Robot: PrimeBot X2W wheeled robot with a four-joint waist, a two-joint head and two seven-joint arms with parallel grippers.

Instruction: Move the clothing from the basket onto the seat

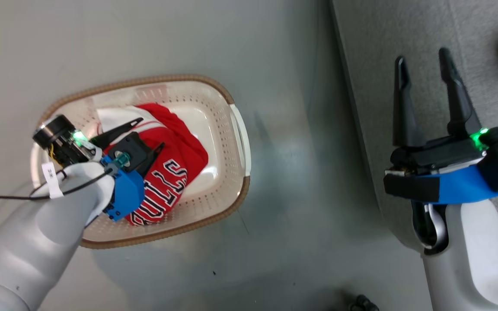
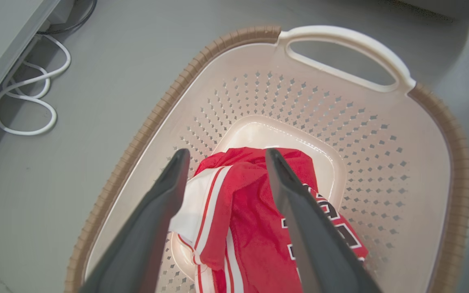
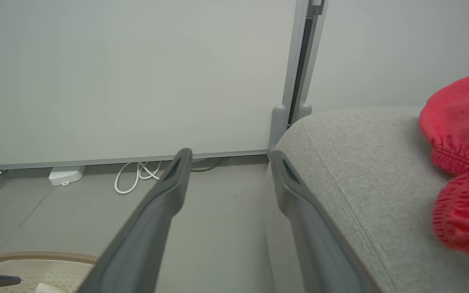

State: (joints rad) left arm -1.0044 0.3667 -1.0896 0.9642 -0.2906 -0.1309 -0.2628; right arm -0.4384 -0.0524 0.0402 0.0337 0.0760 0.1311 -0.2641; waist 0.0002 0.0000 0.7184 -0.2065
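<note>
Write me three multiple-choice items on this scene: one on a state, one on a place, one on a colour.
1. The right end effector is:
A. open and holding nothing
B. shut on cloth
C. shut on a cable

2. The lettered jersey lies:
A. on the floor
B. in the basket
C. on a shelf

3. The basket's rim is:
A. blue
B. black
C. brown

Answers:
1 A, since the head view shows it spread wide with nothing in it.
2 B, since the red cloth sits inside the perforated walls.
3 C, since a brown woven-look band runs round the top.
</note>
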